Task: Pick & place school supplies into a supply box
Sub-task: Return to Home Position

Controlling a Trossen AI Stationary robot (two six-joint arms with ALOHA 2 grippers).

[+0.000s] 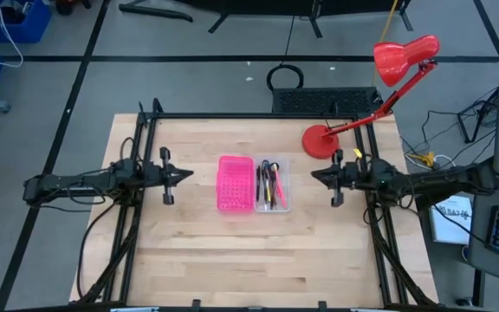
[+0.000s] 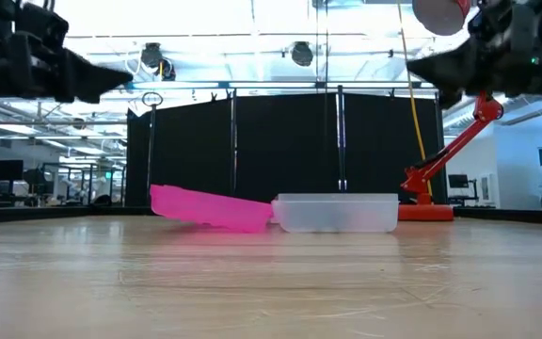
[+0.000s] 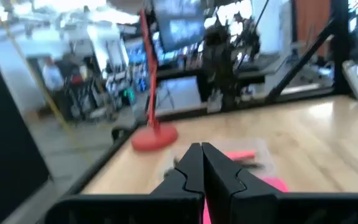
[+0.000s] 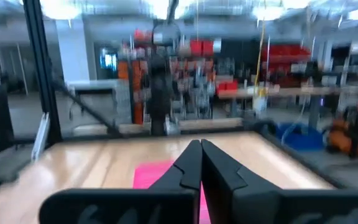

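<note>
The clear supply box (image 1: pixel 273 184) sits on its base at the table's middle, and in it lie several school supplies (image 1: pixel 269 185), black, pink and yellow pens. In the low view the box (image 2: pixel 337 213) stands beside the pink panel. My left gripper (image 1: pixel 189 174) hovers shut at the table's left, pointing level toward the box, with nothing in it. Its shut fingers (image 3: pixel 202 163) show in the left wrist view. My right gripper (image 1: pixel 314 175) hovers shut at the table's right, pointing toward the box; it shows again in the right wrist view (image 4: pixel 201 158).
A bright pink perforated panel (image 1: pixel 236 183) lies against the box's left side, one edge raised (image 2: pixel 210 207). A red desk lamp (image 1: pixel 320 140) stands on its round base at the far right. Bare wood lies toward the near edge.
</note>
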